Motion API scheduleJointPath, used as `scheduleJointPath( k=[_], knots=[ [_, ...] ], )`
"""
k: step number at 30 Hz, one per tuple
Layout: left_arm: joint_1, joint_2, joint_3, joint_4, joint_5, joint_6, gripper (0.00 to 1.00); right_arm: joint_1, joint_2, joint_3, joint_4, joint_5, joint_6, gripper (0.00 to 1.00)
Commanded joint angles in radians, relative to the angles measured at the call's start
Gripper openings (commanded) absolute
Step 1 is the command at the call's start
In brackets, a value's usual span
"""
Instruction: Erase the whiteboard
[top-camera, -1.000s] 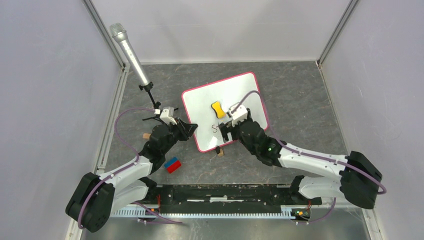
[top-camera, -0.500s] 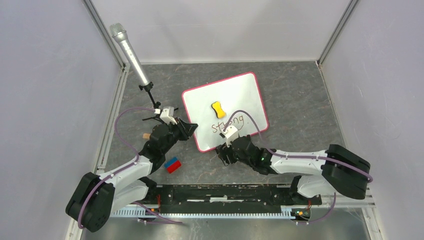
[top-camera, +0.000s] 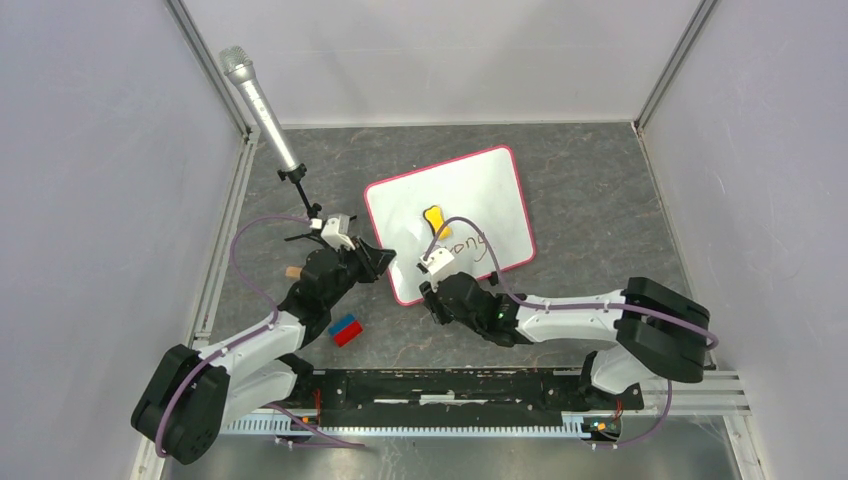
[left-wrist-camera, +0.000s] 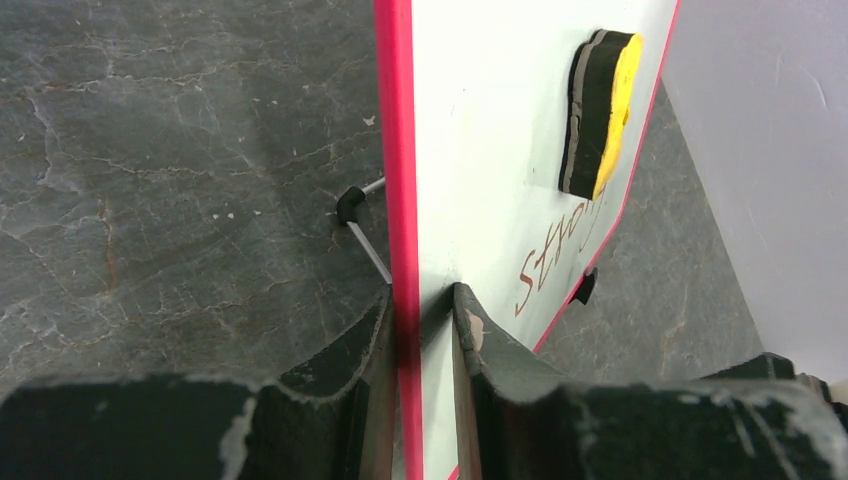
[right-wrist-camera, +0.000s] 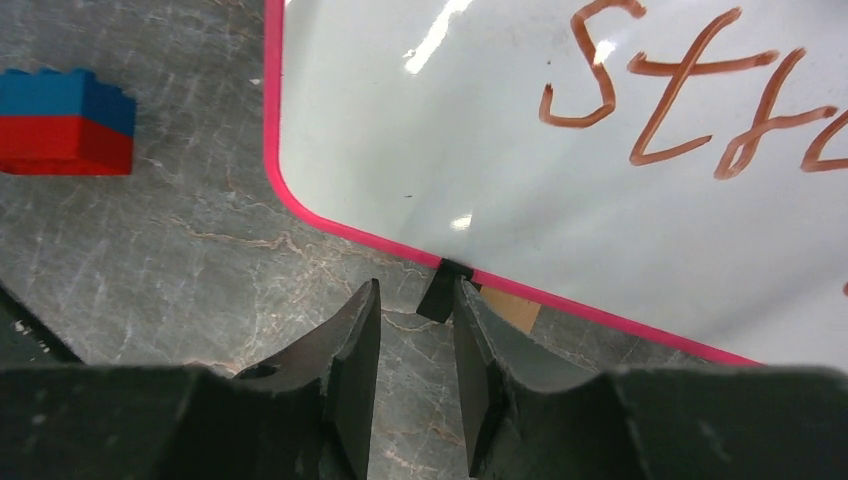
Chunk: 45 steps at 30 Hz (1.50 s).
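The whiteboard (top-camera: 480, 190) stands propped at a slant over the table, white with a pink-red frame and brown handwriting (right-wrist-camera: 680, 100) near its front edge. A yellow-and-black eraser (top-camera: 434, 218) rests on it, touched by neither gripper. My left gripper (top-camera: 383, 262) is shut on the board's left edge; in the left wrist view its jaws (left-wrist-camera: 420, 310) pinch the frame of the whiteboard (left-wrist-camera: 500, 150), with the eraser (left-wrist-camera: 600, 110) beyond. My right gripper (top-camera: 430, 297) sits at the near edge of the whiteboard (right-wrist-camera: 560, 220). Its jaws (right-wrist-camera: 415, 300) stand narrowly apart, with a black foot (right-wrist-camera: 440, 290) at their tips.
A blue-and-red block (top-camera: 345, 329) lies on the table left of my right gripper, and shows as the block (right-wrist-camera: 65, 120) in the right wrist view. A microphone on a stand (top-camera: 260, 105) leans at the back left. A small wooden piece (right-wrist-camera: 510, 308) pokes out under the board's near edge.
My right arm has drawn back from the eraser to the board's near edge while its jaws narrowed. The eraser stays on the board and the handwriting is uncovered. The left arm has not moved.
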Motion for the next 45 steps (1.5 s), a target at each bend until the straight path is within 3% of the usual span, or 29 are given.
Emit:
scheduleJointPath(
  k=[1, 6, 10, 11, 13, 15, 18, 22, 26, 30, 40, 43, 45],
  knots=[
    [-0.003, -0.023, 0.017, -0.044, -0.031, 0.079, 0.02, 0.009, 0.058, 0.050, 0.008, 0.040, 0.034, 0.36],
    [-0.003, -0.053, -0.009, -0.029, -0.032, 0.072, 0.02, 0.029, 0.074, 0.046, 0.042, 0.032, 0.038, 0.34],
    [-0.002, -0.050, -0.025, -0.026, -0.033, 0.046, 0.02, 0.031, -0.017, 0.039, 0.020, 0.074, -0.026, 0.40],
    [-0.002, -0.047, -0.033, -0.022, -0.032, 0.041, 0.02, 0.030, -0.051, 0.041, 0.003, 0.117, -0.058, 0.43],
    [-0.003, -0.031, -0.063, 0.024, -0.032, 0.027, 0.02, 0.025, -0.111, 0.028, 0.010, 0.195, -0.141, 0.62],
    [-0.001, -0.033, -0.074, 0.044, -0.033, 0.030, 0.02, -0.002, -0.159, 0.010, 0.048, 0.243, -0.231, 0.76],
    [-0.003, -0.042, -0.080, 0.036, -0.032, 0.039, 0.02, -0.104, -0.194, 0.011, 0.090, 0.207, -0.323, 0.82],
    [-0.003, -0.038, -0.099, 0.066, -0.033, 0.044, 0.02, -0.234, -0.181, 0.039, 0.167, 0.048, -0.407, 0.81],
    [-0.002, -0.029, -0.103, 0.083, -0.032, 0.048, 0.02, -0.244, -0.075, 0.136, 0.188, -0.022, -0.506, 0.79],
    [-0.002, -0.049, -0.118, 0.094, -0.033, 0.048, 0.02, -0.245, 0.019, 0.236, 0.166, 0.012, -0.510, 0.68],
    [-0.002, -0.068, -0.127, 0.093, -0.033, 0.048, 0.02, -0.247, 0.134, 0.302, 0.183, 0.080, -0.488, 0.59],
    [-0.002, -0.047, -0.119, 0.097, -0.033, 0.048, 0.02, -0.247, 0.154, 0.302, 0.195, 0.073, -0.488, 0.52],
    [-0.002, -0.040, -0.117, 0.099, -0.033, 0.048, 0.02, -0.247, 0.155, 0.291, 0.202, 0.086, -0.483, 0.42]
  ],
)
